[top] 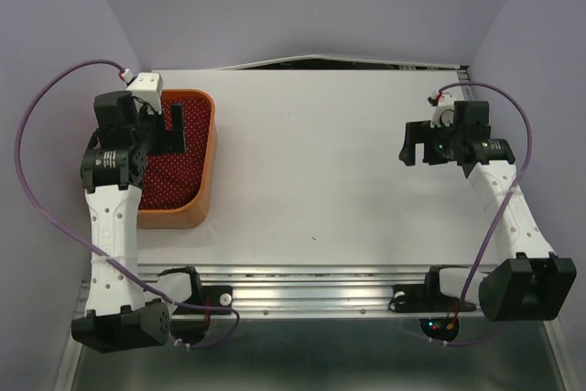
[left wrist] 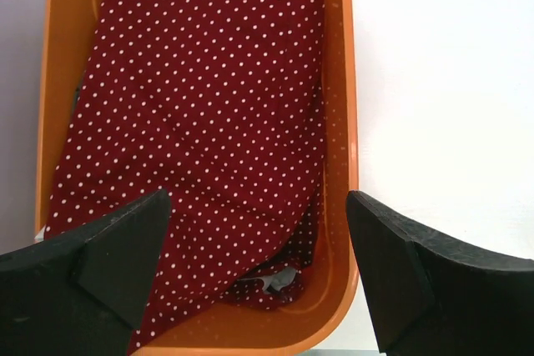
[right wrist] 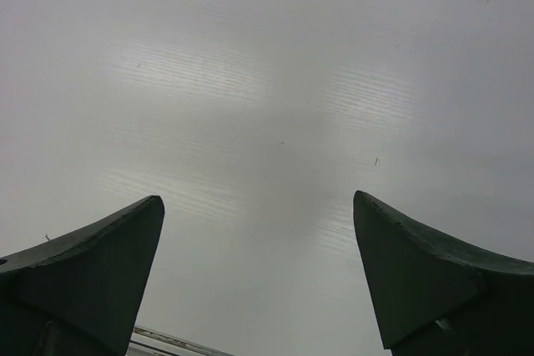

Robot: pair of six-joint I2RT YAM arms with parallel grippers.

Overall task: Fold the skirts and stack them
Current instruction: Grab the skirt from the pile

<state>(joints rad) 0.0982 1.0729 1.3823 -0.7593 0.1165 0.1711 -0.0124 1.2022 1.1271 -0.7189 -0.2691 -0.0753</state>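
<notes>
1. The left tool (left wrist: 257, 199) sat closest to its wrist camera, jaws spread wide apart and gripping nothing.
2. Directly below that tool, seen through the gap between the jaws, lay the red skirt (left wrist: 200, 106), dark red with small white dots.
3. The skirt was loosely crumpled and filled most of the orange basket (left wrist: 340, 122), running from under the tool to the basket's far end.
4. On the tool's right side the skirt's cloth lay against the basket wall.
5. Between the jaws, nearer the right one, a pale cloth (left wrist: 279, 279) peeked out from beneath the skirt's near edge. Which garment it was could not be told.
6. Beyond the basket wall, to the right of the left tool, spread the white surface (top: 320, 162).
7. The right tool (right wrist: 259, 202) hung well apart from the basket, across the surface from the left tool. Its jaws were likewise wide apart and held nothing.
8. Below the right tool lay the surface, with a soft shadow in the gap between the jaws.
</notes>
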